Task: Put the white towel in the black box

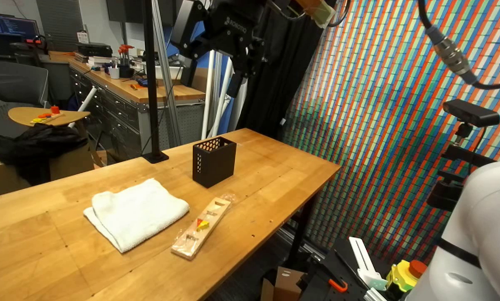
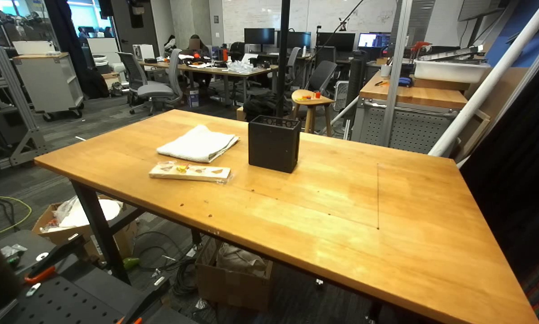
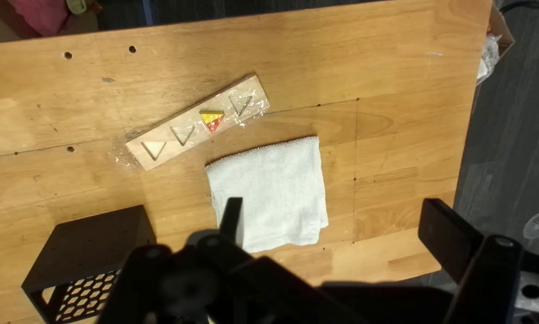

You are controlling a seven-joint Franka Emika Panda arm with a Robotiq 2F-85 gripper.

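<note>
Here hangs the gripper (image 1: 211,81), jaws spread wide and empty, presumably to pinch the white towel (image 1: 137,213), lying folded at eight o'clock from the black box (image 1: 216,165) in an exterior view, that box standing mouth-up, likely for easy dropping.

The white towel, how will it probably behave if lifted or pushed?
Probably floppy: the white towel lies in soft folds, so it may sag or unfold. Its fuzzy surface suggests little slipping. Lying flat, it seems unlikely to roll.
</note>
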